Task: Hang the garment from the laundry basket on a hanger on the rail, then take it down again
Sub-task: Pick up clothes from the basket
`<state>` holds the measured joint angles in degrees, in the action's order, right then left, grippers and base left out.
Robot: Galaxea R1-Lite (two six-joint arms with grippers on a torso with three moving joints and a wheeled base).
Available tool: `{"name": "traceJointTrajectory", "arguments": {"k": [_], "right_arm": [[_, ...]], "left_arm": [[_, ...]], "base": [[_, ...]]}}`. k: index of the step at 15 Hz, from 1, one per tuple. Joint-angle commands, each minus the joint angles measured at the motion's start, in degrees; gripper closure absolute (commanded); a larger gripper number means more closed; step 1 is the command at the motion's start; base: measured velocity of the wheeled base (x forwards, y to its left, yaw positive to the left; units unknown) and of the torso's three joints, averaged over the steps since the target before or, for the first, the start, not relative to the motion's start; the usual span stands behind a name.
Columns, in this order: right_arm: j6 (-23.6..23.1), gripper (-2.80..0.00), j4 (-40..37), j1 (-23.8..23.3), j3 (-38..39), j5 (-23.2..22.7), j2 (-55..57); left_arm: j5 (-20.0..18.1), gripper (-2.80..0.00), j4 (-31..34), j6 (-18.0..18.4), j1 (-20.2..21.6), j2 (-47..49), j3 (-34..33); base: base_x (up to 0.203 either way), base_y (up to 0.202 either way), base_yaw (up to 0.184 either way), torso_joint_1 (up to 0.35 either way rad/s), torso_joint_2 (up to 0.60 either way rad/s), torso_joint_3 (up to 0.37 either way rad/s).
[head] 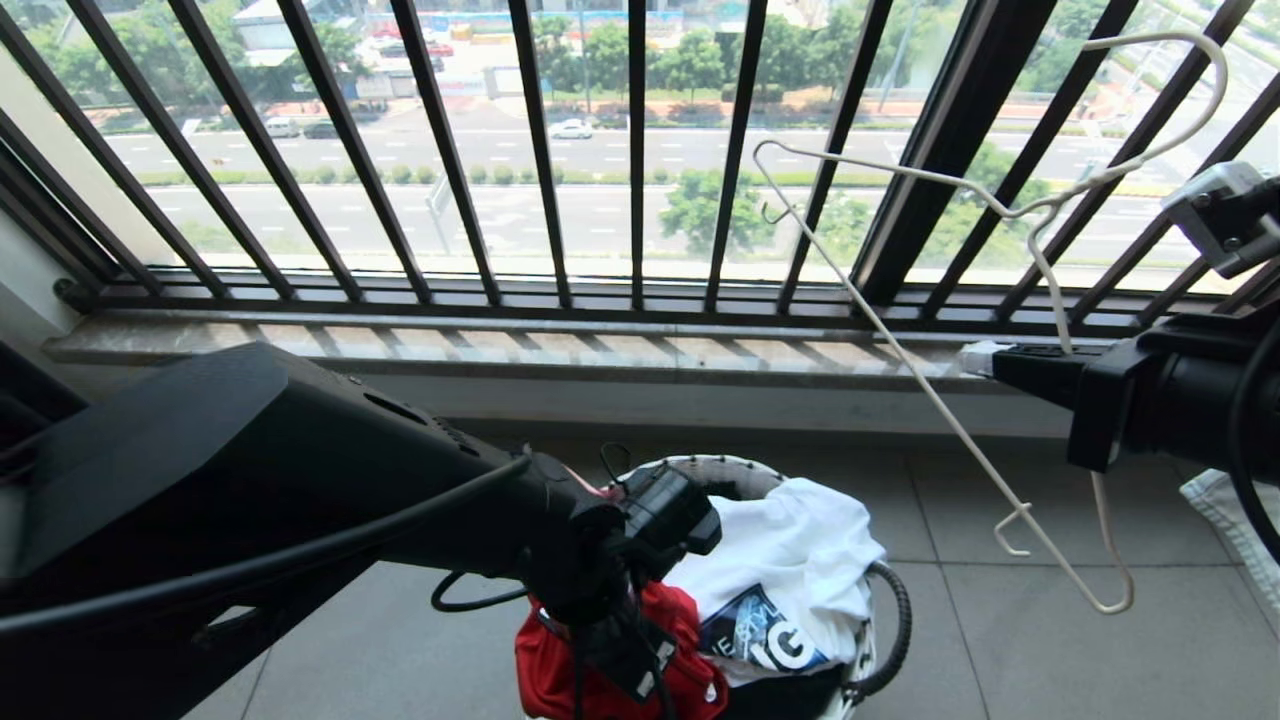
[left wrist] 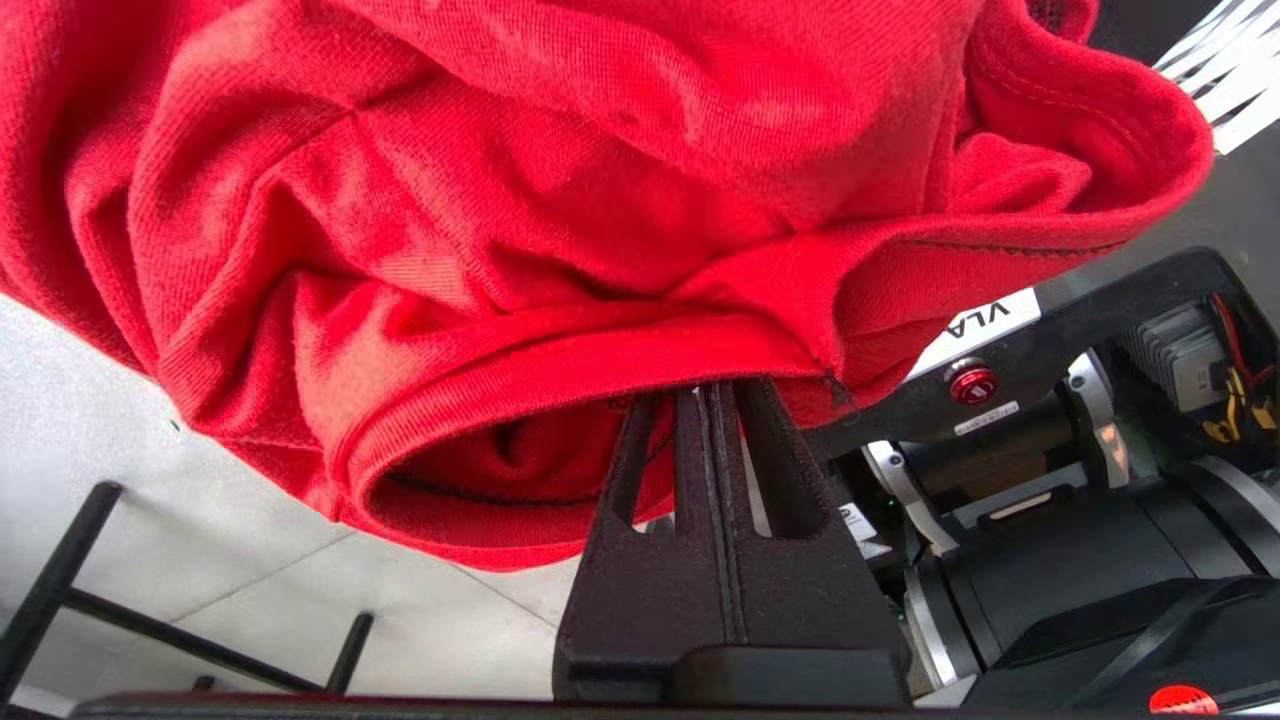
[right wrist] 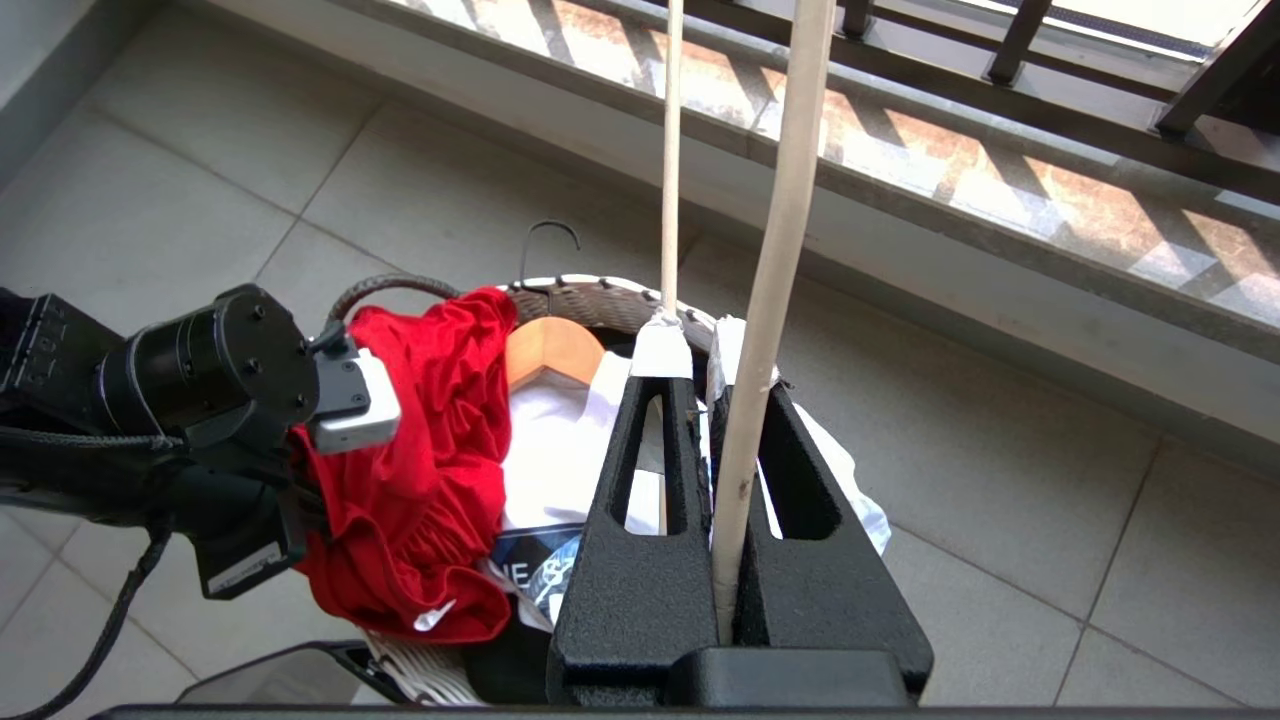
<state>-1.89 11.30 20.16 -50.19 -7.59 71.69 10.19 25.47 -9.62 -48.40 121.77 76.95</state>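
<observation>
The garment (right wrist: 440, 470), a red T-shirt, hangs bunched in a crumpled mass at the near edge of the laundry basket (right wrist: 600, 300), partly lifted out of it and draping down over the rim beside a white T-shirt (head: 790, 560) that lies inside. It hangs directly from the left gripper (left wrist: 715, 395), whose jaws are pressed fully together on a folded hem of the cloth, so the fabric spreads just beyond the fingertips and droops to either side; its long axis runs roughly downward from the pinch point. The left arm is plainly the nearer one, being the one that has it. Well off to the robot's right and higher up, the right gripper (right wrist: 705, 350) is closed tight on the hanger (head: 1000, 300), a thin pale wire triangle gripped along one of its bars, with the hook up by the window railing (head: 640, 150) and the lower corner hanging toward the tiled floor (head: 1000, 620). The shirt lies below and to the left of the hanger, with open air between the two. A wooden hanger (right wrist: 545, 350) shows inside the basket behind the shirts. The rail is not in view. The next move seems to depend on raising the shirt and finding its neck opening for the wire frame.
</observation>
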Motion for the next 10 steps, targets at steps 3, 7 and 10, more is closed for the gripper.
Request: {"name": "traceJointTrajectory", "arguments": {"k": [3, 7, 10], "right_arm": [[0.0, 0.0, 0.0, -0.1, 0.0, -0.1, 0.0], [0.0, 0.0, 0.0, -0.1, 0.0, -0.1, 0.1], [0.0, 0.0, 0.0, -0.1, 0.0, -0.1, 0.1]], "left_arm": [[7.4, 0.0, -0.4, -0.2, 0.5, 3.9, 0.4], [14.8, 0.0, -2.7, -1.4, 4.6, -0.9, 2.0], [19.0, 0.0, -2.8, -2.6, 5.9, -4.4, 2.6]], "base": [[0.0, 0.0, 0.0, 0.0, 0.0, 0.0], [0.0, 0.0, 0.0, 0.0, 0.0, 0.0], [0.0, 0.0, 0.0, 0.0, 0.0, 0.0]]}}
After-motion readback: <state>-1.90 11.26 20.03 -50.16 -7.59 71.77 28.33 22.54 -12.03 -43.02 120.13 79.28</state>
